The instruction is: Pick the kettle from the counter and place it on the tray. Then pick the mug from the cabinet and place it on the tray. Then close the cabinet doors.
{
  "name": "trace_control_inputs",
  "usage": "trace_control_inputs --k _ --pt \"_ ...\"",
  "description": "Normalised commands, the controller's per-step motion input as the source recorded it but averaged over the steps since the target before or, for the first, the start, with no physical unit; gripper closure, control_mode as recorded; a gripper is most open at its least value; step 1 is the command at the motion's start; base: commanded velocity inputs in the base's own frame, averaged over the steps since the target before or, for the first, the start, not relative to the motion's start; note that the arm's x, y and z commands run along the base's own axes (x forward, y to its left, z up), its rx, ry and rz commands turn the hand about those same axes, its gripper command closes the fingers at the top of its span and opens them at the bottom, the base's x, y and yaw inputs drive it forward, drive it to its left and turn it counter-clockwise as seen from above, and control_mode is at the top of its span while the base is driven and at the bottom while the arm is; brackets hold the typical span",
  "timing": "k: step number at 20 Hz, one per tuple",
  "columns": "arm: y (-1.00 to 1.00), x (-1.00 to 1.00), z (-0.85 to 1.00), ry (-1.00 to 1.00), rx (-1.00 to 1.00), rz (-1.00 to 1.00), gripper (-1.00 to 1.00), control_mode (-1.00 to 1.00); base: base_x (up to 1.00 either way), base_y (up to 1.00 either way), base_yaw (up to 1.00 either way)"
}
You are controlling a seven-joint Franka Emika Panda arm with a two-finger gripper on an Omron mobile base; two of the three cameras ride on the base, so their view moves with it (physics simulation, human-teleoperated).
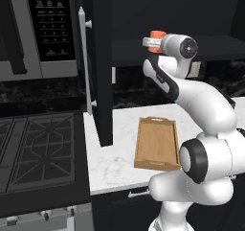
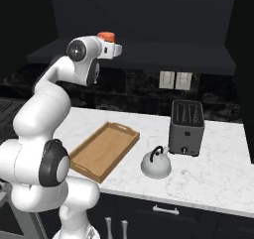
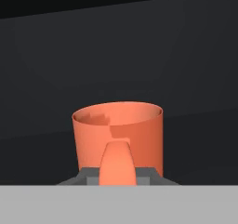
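The orange-red mug (image 3: pixel 118 135) stands close in front of the hand, its handle turned toward the camera. My gripper (image 3: pixel 118 175) is shut on that handle, with a grey fingertip (image 3: pixel 88 175) pressed to each side. From the base views the mug (image 1: pixel 156 35) (image 2: pixel 106 36) peeks over the hand at the dark cabinet shelf (image 1: pixel 129 50). The gripper (image 1: pixel 154 44) (image 2: pixel 111 48) is raised high on the arm. The grey kettle (image 2: pixel 156 162) sits on the white counter (image 2: pixel 213 173), right of the wooden tray (image 2: pixel 101 151) (image 1: pixel 155 144), which holds nothing.
The left cabinet door (image 1: pixel 103 81) hangs open over the counter's left end, its silver bar handle (image 1: pixel 86 57) facing the microwave (image 1: pixel 43 28). A black gas stovetop (image 1: pixel 38 148) lies to the left. A boxy dark toaster (image 2: pixel 186 128) stands behind the kettle.
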Motion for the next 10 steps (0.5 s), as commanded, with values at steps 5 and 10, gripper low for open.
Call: trace_control_inputs --k 5,10 --pt "0.0 0.0 -0.02 0.0 0.0 0.0 1.0 -1.0 0.0 0.0 0.0" --pt "0.0 -0.45 -0.11 -0.01 0.0 -0.01 1.0 -1.0 0.0 0.0 0.0"
